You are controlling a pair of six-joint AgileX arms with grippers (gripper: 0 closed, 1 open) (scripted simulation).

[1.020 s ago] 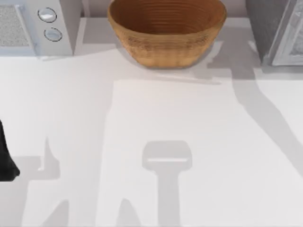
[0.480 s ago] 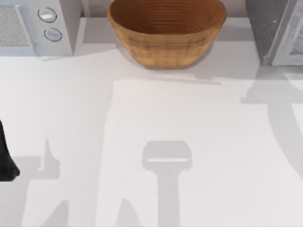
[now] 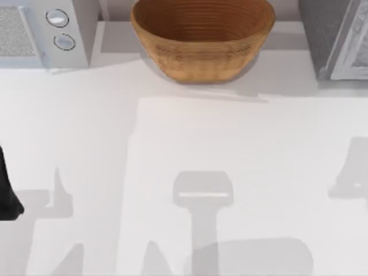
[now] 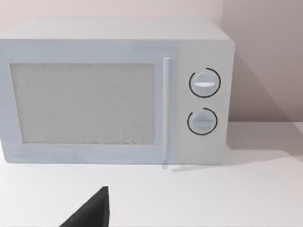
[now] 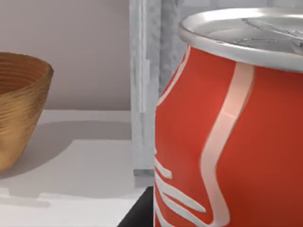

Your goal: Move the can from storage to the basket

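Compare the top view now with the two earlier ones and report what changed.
Only shadows moved: the one at the table's right side slid from beside storage toward the near edge, and a new patch lies at bottom centre. Basket, microwave and left arm stayed put.

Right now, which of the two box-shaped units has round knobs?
The white appliance at the table's left; storage, at the right, is dark grey and speckled.

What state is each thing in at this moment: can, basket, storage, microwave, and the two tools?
can: upright, close before the right wrist camera, not in the basket.
basket: upright, nothing inside.
storage: white-framed front sits flush with the box.
microwave: door shut.
left tool: parked at the table's left edge.
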